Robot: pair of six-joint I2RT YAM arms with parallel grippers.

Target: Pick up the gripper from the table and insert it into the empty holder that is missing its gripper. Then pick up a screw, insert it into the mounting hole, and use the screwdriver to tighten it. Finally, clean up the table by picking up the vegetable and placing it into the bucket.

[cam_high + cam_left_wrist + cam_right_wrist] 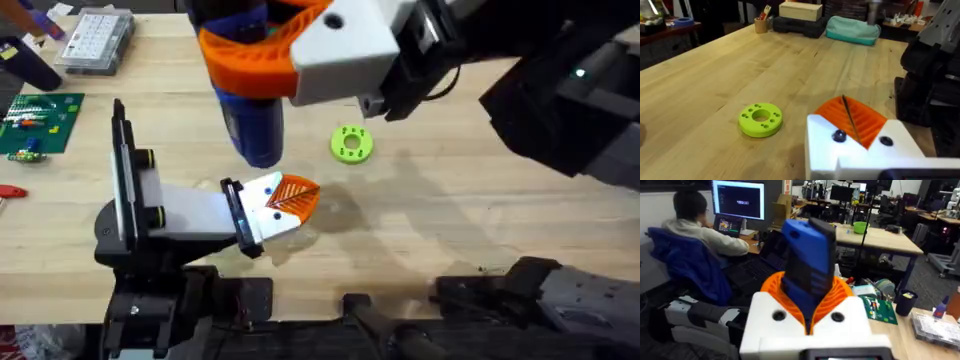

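Above table (450, 230): right gripper (810, 311) clamping screwdriver (810, 265)

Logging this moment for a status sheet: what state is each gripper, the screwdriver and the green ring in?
Right gripper: shut on the screwdriver, raised above the table.
Screwdriver: clamped between orange pads, off the table.
Left gripper: low over the table, holding nothing; fingers look closed.
Lime-green ring: lying flat, untouched.

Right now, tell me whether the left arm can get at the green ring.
Probably yes: the ring lies on bare table just beyond the left gripper, with nothing between them.
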